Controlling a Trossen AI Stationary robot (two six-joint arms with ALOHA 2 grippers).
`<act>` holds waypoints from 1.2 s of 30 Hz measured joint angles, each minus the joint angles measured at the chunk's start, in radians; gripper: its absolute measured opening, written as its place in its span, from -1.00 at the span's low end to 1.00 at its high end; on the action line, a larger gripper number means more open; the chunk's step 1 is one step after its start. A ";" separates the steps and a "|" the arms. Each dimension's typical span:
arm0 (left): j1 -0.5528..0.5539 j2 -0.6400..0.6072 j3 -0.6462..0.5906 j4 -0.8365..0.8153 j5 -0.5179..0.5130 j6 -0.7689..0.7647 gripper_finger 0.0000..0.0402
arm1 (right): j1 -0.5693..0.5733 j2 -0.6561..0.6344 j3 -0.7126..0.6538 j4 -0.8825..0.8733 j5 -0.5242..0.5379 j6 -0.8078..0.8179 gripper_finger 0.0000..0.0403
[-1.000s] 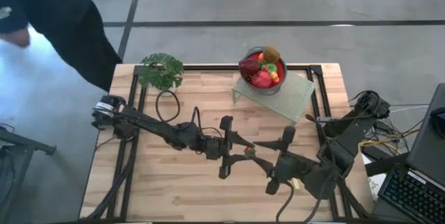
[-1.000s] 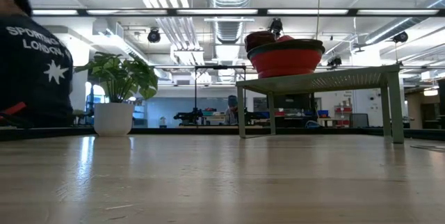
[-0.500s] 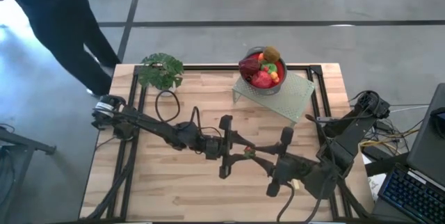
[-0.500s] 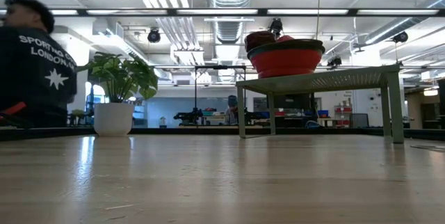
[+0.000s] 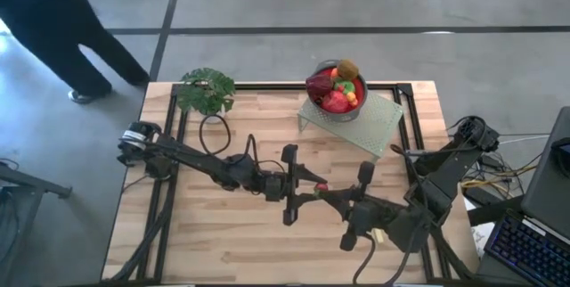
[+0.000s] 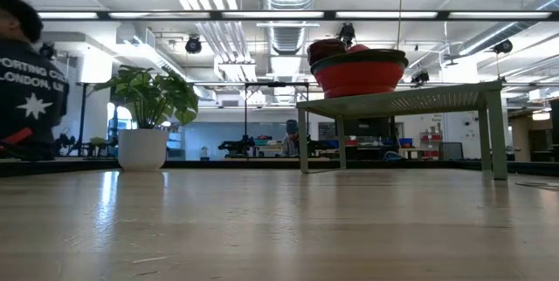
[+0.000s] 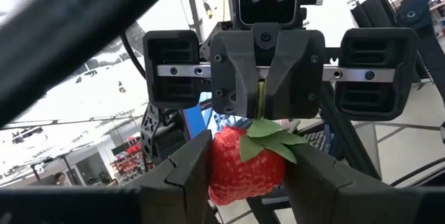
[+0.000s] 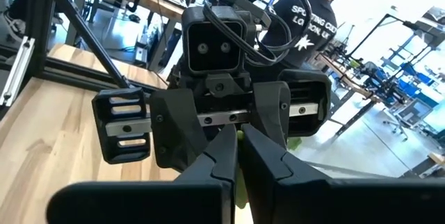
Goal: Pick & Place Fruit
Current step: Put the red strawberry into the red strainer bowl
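Observation:
A small red strawberry [image 7: 236, 168] with green leaves hangs in the air over the middle of the table [image 5: 223, 242]. My left gripper [image 7: 247, 165] is shut on it from the table's left. My right gripper [image 7: 261, 106] faces it from the right, shut on the leafy top; in the high view the two grippers meet at the strawberry [image 5: 319, 187]. More fruit fills a red bowl [image 5: 337, 89] that stands on a green perforated stand [image 5: 374, 122] at the far right. The low view shows neither gripper. My left gripper pinches the strawberry's red body [image 7: 221, 175] between its two fingers [image 7: 191, 172], one on each side. The fingers come roughly level from the table's left. The strawberry is lifted clear of the table, its leafy end away from this gripper. My right gripper has its two fingers [image 8: 221, 156] shut on the strawberry's green stalk and leaves [image 7: 261, 113], a strip of green showing between them [image 8: 240, 182]. It comes roughly level from the table's right, opposite my left gripper.
A potted leafy plant [image 5: 207, 89] stands at the far left corner. The bowl [image 6: 360, 70] sits raised on the stand [image 6: 402, 102]. A person [image 5: 53, 11] walks beyond the table's far left. The wooden top near the front edge is bare.
My right gripper has shut its fingers on the strawberry's leafy end, while my left gripper keeps its hold and neither arm shifts. The person beyond the far left corner has walked farther off.

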 joint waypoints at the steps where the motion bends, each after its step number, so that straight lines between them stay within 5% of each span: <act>1: 0.000 0.000 0.000 0.000 0.000 0.000 -0.21 | 0.000 0.000 0.000 0.000 0.000 -0.001 -0.95; 17: 0.001 0.000 0.000 -0.006 -0.001 -0.070 -0.18 | -0.001 0.000 0.000 -0.002 0.001 -0.004 -0.96; 24: -0.003 0.000 0.000 -0.016 -0.009 -0.071 0.27 | 0.000 -0.002 0.000 -0.011 0.000 0.030 -0.96; 29: -0.005 -0.003 0.000 -0.114 -0.041 -0.072 0.64 | -0.011 -0.047 0.000 -0.170 0.000 0.187 -0.96; 36: -0.020 -0.013 0.000 -0.390 -0.039 -0.179 0.77 | -0.113 -0.159 0.000 -0.490 -0.048 0.516 -0.96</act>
